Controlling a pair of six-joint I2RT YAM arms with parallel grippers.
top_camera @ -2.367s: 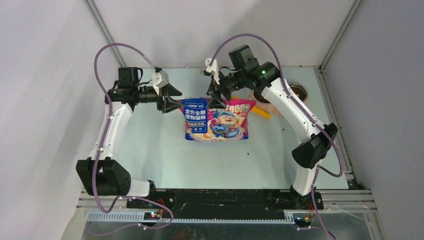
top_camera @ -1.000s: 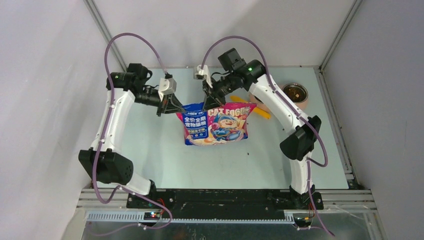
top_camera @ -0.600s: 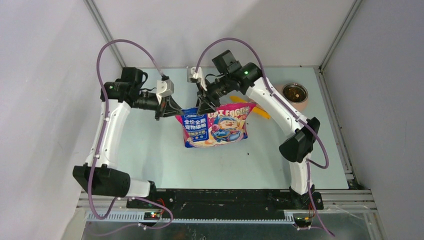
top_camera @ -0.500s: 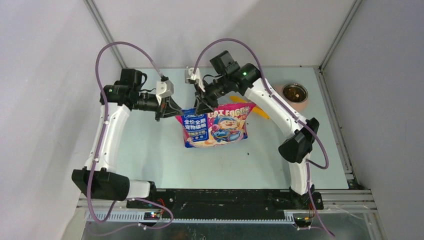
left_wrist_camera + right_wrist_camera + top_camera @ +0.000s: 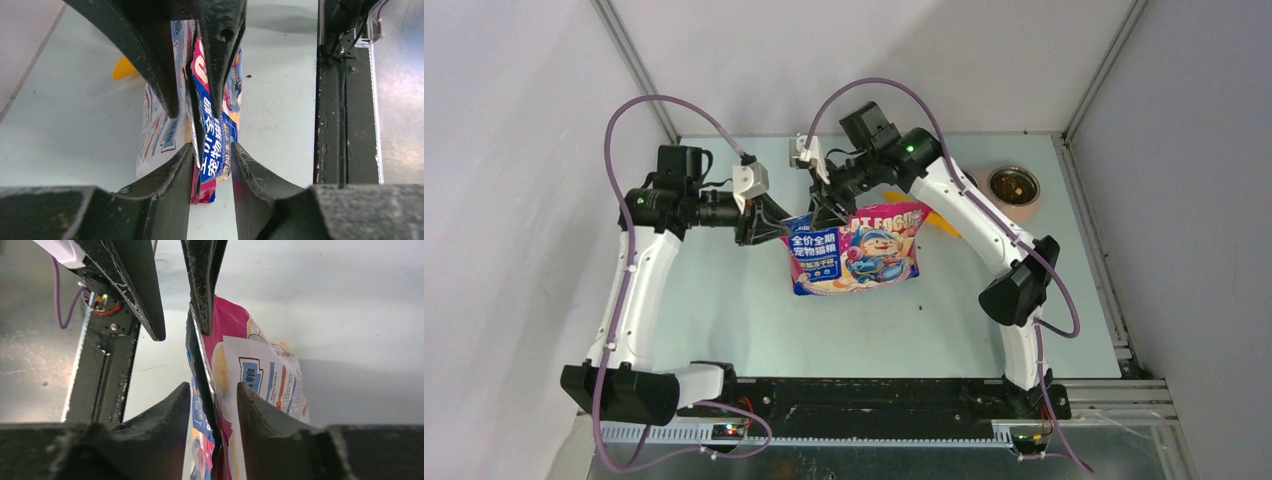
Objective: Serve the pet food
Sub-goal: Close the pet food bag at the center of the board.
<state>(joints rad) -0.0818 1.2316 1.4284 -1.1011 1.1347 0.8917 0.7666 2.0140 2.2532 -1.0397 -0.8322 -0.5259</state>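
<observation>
The pink-and-blue cartoon bag (image 5: 854, 250) stands mid-table with its top tilted left. My left gripper (image 5: 776, 225) is partly open around the bag's top left corner. In the left wrist view, the left gripper (image 5: 210, 147) has the blue front panel (image 5: 215, 145) between its fingers. My right gripper (image 5: 824, 212) is partly open at the top edge just beside it. In the right wrist view, the right gripper (image 5: 213, 387) has the bag's edge (image 5: 260, 375) loose between its open fingers. The kibble in the bag is hidden. Dark brown bits show in the steel bowl (image 5: 1012, 184).
A yellow scoop (image 5: 944, 225) lies behind the bag's right corner and also shows in the left wrist view (image 5: 122, 67). A small dark speck (image 5: 921, 297) lies on the table in front of the bag. The bowl stands at the far right edge. Enclosure walls stand close on three sides.
Both grippers have shifted toward the front with the bag's top. The right gripper now sits nearer the left corner. The bag has tilted and slid a little left.
</observation>
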